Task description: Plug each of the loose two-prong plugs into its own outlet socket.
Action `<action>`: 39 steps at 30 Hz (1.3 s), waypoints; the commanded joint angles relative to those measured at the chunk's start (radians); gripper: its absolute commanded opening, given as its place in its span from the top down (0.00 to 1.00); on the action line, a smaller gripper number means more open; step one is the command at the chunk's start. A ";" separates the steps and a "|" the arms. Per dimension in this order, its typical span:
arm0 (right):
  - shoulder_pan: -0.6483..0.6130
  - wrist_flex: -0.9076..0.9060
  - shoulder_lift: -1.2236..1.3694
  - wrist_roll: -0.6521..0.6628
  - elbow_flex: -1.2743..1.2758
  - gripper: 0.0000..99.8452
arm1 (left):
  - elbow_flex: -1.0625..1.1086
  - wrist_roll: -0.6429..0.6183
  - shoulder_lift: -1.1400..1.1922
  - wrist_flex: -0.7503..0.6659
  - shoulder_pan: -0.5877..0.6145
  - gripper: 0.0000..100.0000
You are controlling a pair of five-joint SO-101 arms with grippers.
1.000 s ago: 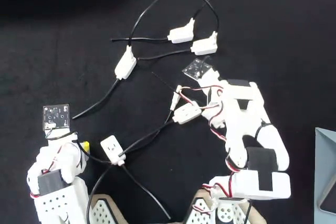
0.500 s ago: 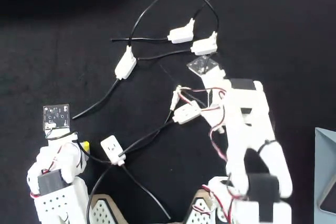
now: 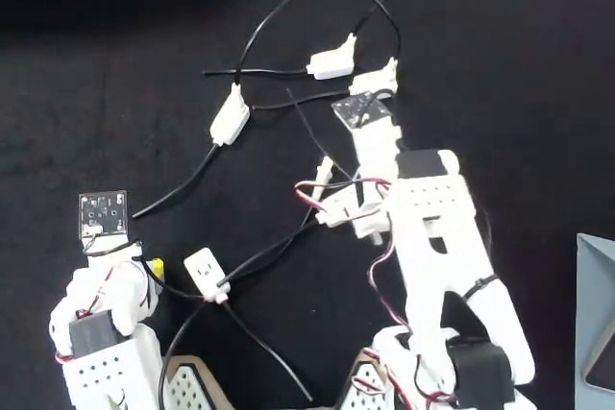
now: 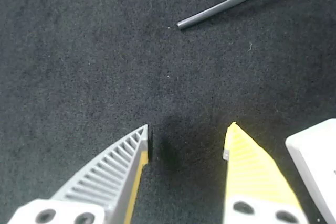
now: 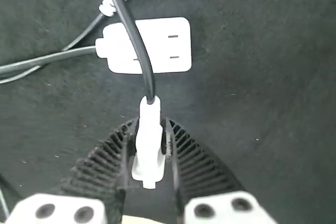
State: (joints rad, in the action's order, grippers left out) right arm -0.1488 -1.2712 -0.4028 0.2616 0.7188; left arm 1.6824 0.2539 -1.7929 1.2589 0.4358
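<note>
Two arms stand at the near edge of the black surface (image 3: 519, 64) in the high view. My right arm (image 3: 432, 237) lies stretched toward the far middle. Its tip is close beside a far white block (image 3: 382, 76), and a second white block (image 3: 332, 60) lies just left of that and farther off. From up here I cannot tell how the right jaws stand. My left arm (image 3: 101, 319) is folded at the near left, with a near socket (image 3: 205, 271) to its right and a square tag plate (image 3: 103, 213) just beyond it.

In the left wrist view, the left jaws are spread wide. The grey finger (image 4: 113, 177) and the yellow finger (image 4: 252, 171) have bare black cloth between them. A loose cable end (image 4: 231, 1) lies well ahead of them. The corner of a white piece (image 4: 315, 156) sits just beside the yellow finger.

In the right wrist view, the right jaws are pinching a white plug (image 5: 148, 140), held lengthwise between the ribbed black fingers (image 5: 194, 166). A black cable (image 5: 131, 30) leaves the plug's forward end and crosses the face of a two-slot socket (image 5: 157, 45). That socket lies flat just ahead of the plug, apart from it. I cannot make out the prongs.
</note>
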 commanded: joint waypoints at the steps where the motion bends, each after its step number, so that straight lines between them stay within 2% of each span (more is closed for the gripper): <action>1: -0.041 -0.006 -0.036 -0.043 -0.039 0.99 | 0.018 -0.006 -0.003 0.005 0.007 0.76; 7: -0.061 -0.046 -0.067 -0.055 -0.045 0.99 | 0.018 -0.006 -0.003 0.005 0.007 0.76; 16: -0.064 -0.084 -0.340 -0.055 0.007 0.99 | 0.018 -0.006 -0.003 0.005 0.007 0.76; 24: -0.120 -0.077 -0.495 -0.118 0.119 0.99 | 0.018 -0.006 -0.003 0.005 0.002 0.76; 35: -0.152 -0.077 -0.679 -0.118 0.208 0.99 | 0.018 -0.002 -0.005 0.002 -0.045 0.76; 39: -0.163 -0.071 -0.722 -0.236 0.228 0.99 | -0.016 0.000 -0.005 -0.008 -0.056 0.76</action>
State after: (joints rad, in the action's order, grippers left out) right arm -0.2885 -1.3510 -1.0902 0.1112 0.9490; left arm 1.6824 0.2539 -1.7929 1.2589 0.3959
